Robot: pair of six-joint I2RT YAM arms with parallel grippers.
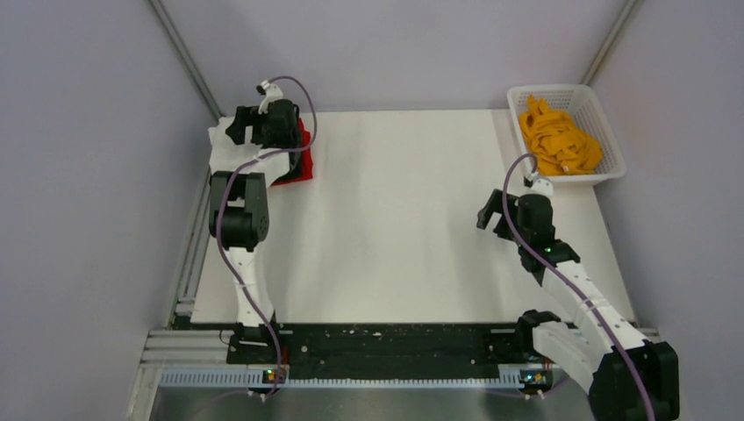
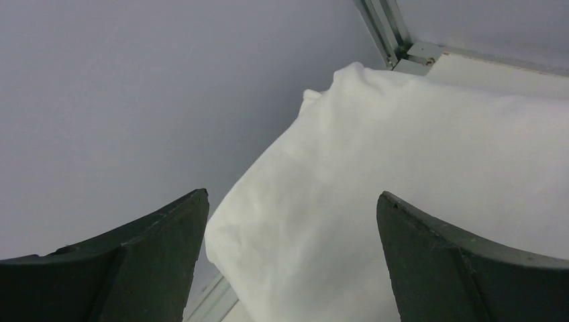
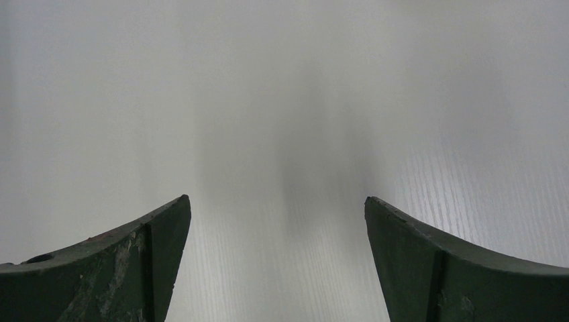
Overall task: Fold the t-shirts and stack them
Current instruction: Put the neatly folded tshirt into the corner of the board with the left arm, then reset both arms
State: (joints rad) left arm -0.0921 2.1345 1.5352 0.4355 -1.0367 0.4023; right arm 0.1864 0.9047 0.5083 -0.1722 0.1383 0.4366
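table (image 1: 395, 228): white, grey walls (image 1: 88, 175)
white shirt (image 2: 402, 168): far-left corner, touching red shirt (image 1: 300, 168)
left gripper (image 2: 292, 196): fingers apart above white shirt
orange shirt (image 1: 557, 140): in basket (image 1: 608, 118), far right
right gripper (image 3: 276, 199): fingers apart above table

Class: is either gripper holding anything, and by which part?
Nothing is held: left gripper open over the white cloth t-shirt, right gripper open over white table.

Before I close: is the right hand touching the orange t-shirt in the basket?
Apart. The top view shows the right hand over bare table, short of the basket holding the orange t-shirt; its wrist view shows only table between open fingers.
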